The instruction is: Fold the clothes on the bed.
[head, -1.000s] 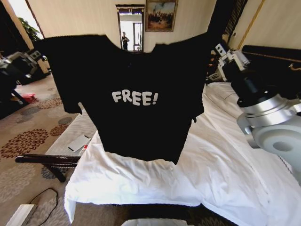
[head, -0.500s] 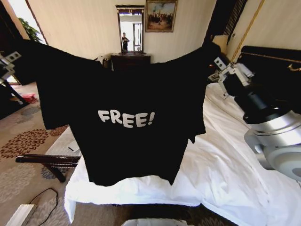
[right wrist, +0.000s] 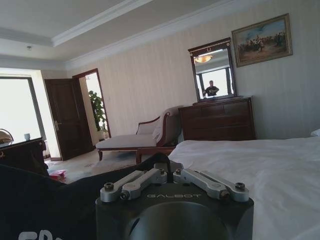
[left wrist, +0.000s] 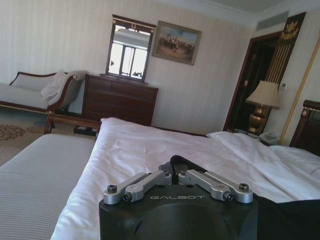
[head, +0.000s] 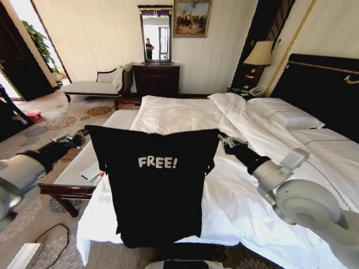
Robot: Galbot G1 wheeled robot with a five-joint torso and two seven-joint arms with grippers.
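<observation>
I hold the black T-shirt [head: 154, 185] in the air by its two upper corners, one corner in each of my grippers, above the near end of the bed [head: 190, 115]. My left gripper [head: 84, 134] pinches the left corner and my right gripper [head: 224, 140] pinches the right corner; both pairs of fingers are closed narrow on the cloth. The shirt hangs flat, with the white "FREE!" lettering toward me, and its lower hem hangs at the near edge of the white duvet [head: 241, 196]. I judge this is the step of spreading: the garment is lifted and stretched, but no fold is made yet. The next move, I think, calls for laying it down flat on the duvet without wrinkles, keeping both corners level. The head view shows the whole shirt and both arms. My left wrist view shows the closed fingers [left wrist: 150, 180] with only a small bit of black cloth between them, and the dark dresser [left wrist: 120, 102] far behind. My right wrist view shows the cloth spreading away from my fingers [right wrist: 145, 181].
</observation>
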